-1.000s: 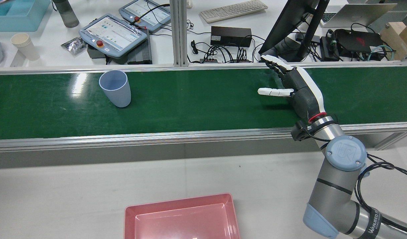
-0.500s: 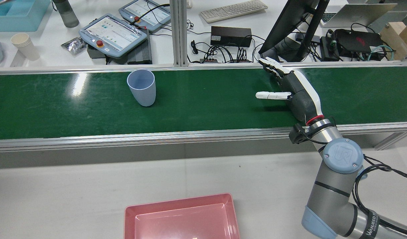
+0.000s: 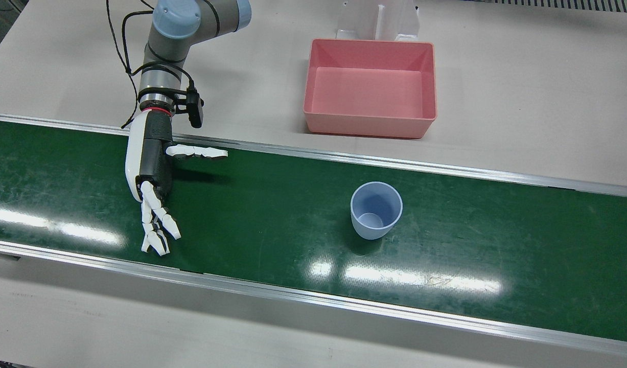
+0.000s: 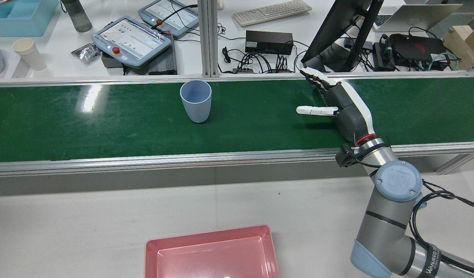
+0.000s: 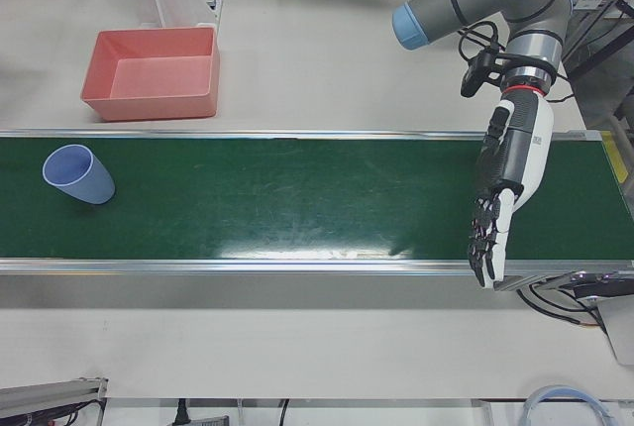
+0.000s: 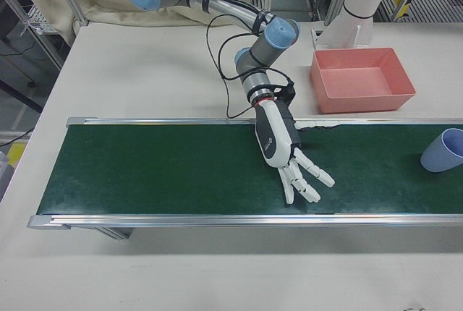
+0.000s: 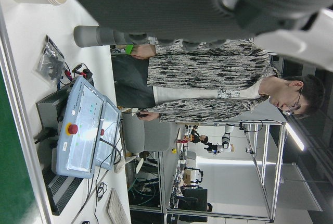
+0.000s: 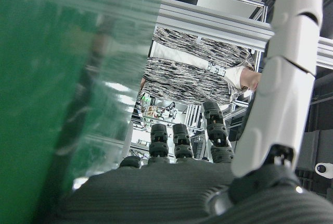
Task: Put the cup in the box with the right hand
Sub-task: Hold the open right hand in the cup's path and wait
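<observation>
Right hand [image 4: 339,106] hovers spread and empty at frame right – blue cup [image 4: 196,101] stands upright mid-belt, well apart.

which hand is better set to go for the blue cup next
Right. The right hand is open, low over the green belt, thumb spread toward the blue cup, with the pink box close by. The left hand hangs at the belt's far end, farther from both.
</observation>
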Tool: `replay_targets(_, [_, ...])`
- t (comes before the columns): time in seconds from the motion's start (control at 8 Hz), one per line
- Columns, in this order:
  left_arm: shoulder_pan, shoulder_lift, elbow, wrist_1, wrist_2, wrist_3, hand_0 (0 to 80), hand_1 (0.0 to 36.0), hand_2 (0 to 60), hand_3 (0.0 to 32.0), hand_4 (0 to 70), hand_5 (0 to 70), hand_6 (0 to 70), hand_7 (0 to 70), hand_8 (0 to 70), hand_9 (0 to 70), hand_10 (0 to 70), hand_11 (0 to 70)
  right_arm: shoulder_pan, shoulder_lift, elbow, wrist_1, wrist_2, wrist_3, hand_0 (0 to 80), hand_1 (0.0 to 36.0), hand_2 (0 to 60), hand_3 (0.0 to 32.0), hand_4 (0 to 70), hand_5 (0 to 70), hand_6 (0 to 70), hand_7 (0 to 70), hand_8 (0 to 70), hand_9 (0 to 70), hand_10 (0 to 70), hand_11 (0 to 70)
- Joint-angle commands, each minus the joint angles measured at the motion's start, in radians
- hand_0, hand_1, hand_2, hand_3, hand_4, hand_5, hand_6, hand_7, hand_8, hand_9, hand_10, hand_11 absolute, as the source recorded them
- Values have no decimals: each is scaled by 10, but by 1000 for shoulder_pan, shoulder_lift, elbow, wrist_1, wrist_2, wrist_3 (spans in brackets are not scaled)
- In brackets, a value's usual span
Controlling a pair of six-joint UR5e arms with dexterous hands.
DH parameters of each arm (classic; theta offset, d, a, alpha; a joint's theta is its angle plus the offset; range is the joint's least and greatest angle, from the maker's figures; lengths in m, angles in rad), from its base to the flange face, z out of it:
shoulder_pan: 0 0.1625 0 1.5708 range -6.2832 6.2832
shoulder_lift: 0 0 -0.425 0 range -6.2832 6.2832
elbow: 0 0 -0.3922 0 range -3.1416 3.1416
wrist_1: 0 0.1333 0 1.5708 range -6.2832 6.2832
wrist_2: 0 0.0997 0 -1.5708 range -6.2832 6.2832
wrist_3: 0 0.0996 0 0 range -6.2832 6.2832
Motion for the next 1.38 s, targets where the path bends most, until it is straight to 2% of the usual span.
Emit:
replay_targets(0.0, [1,0,0,0,0,0,0,0,0,0,0,0,0,0,0,0,0,0,0,1,0,0,0,-2,513,193,71,0,19,65,52,210,108,149,0,0])
replay_targets(1.25, [-1,0,0,0,0,0,0,0,0,0,0,0,0,0,0,0,0,0,-2,5,-2,0,0,-25,512,188,83,0,77,62,62,251,112,164,0,0])
